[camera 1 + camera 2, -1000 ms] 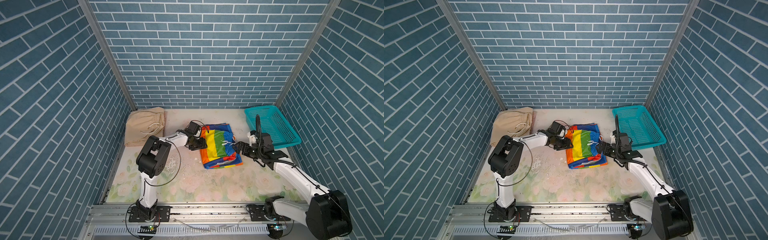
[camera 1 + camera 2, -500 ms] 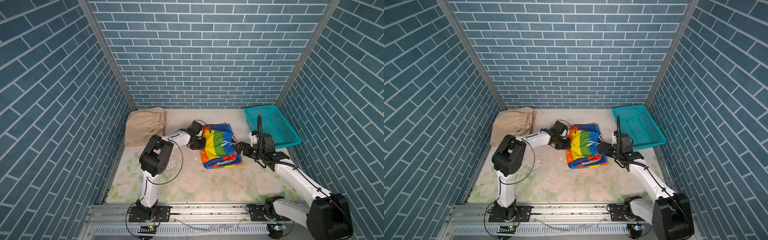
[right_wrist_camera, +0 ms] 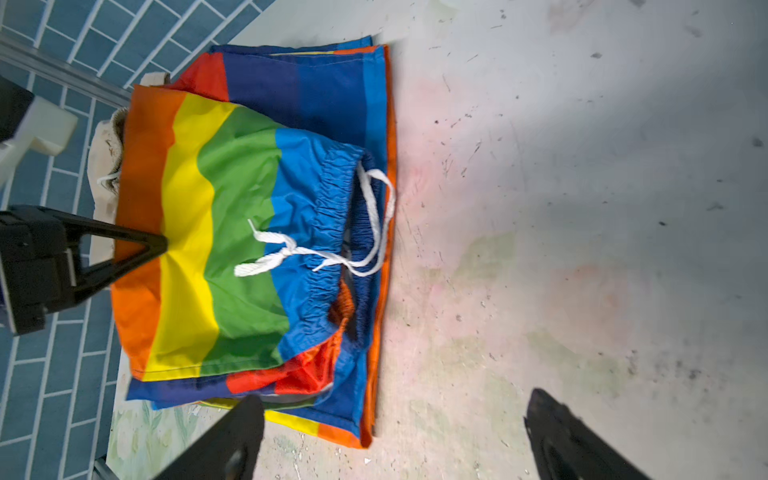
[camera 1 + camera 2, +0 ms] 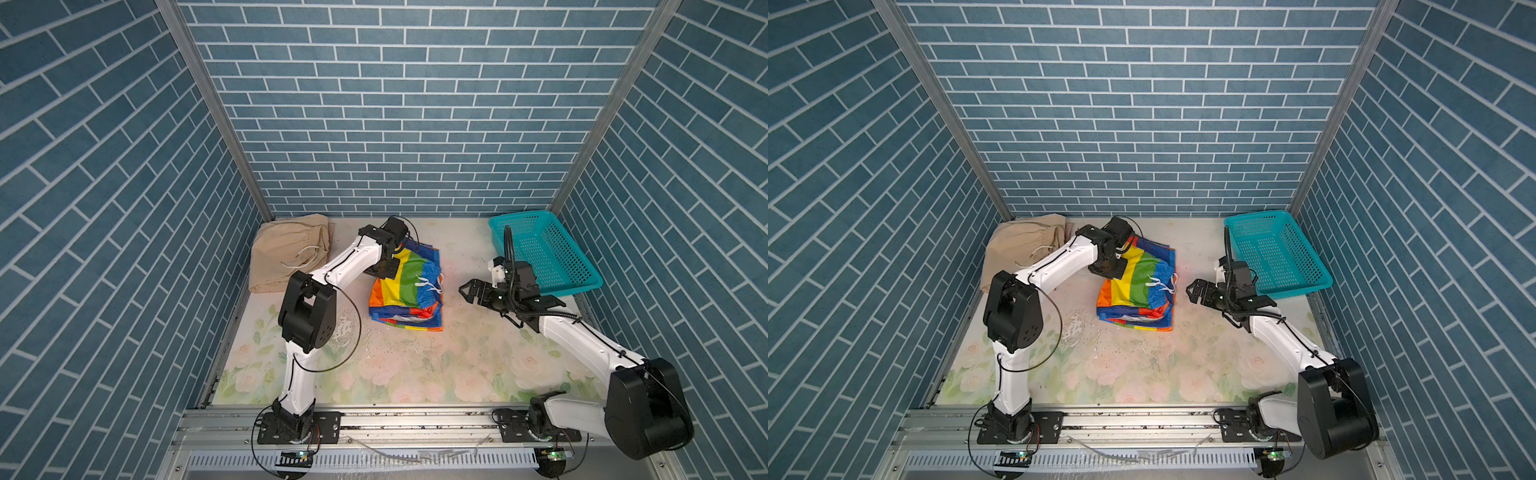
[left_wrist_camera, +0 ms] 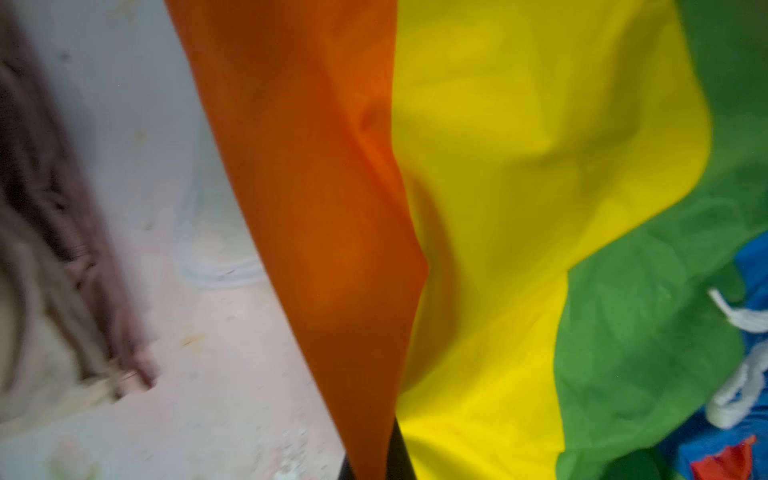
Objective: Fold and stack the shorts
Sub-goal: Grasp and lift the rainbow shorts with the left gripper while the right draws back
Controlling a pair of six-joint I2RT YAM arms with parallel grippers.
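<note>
Left gripper [image 3: 163, 245] pinched tight, right gripper [image 4: 465, 291] spread wide (both arms outstretched).

A teal basket [image 4: 544, 257], beige shorts [image 4: 286, 253], rainbow-striped shorts [image 4: 409, 286].

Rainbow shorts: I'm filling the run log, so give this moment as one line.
left gripper: shut on rainbow shorts | right gripper: open, beside them | beige shorts: back left corner | basket: back right
</note>
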